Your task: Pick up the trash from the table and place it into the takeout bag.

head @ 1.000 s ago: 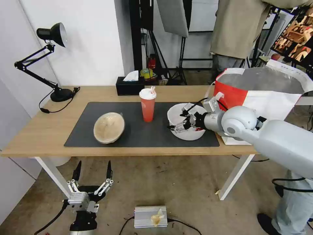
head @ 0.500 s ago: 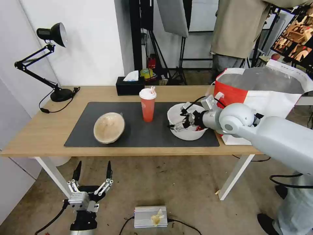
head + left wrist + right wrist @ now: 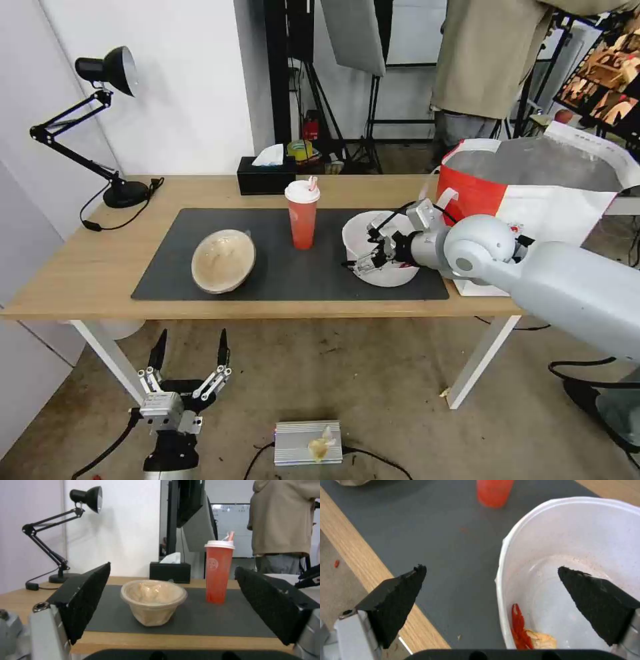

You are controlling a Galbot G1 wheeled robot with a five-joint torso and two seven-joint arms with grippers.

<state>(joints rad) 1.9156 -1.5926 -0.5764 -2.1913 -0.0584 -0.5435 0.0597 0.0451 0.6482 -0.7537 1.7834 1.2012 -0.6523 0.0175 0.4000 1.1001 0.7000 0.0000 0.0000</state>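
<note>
One open pincer (image 3: 491, 580) astride bowl (image 3: 573, 562) rim.

- The right pincer (image 3: 363, 257) sits a little lower than a second ago.
- Its fingers, spread apart, now straddle the near rim of the white bowl (image 3: 381, 230): one over the mat, one inside.
- The white bowl now looks slightly tipped, its near rim lower than before.
</note>
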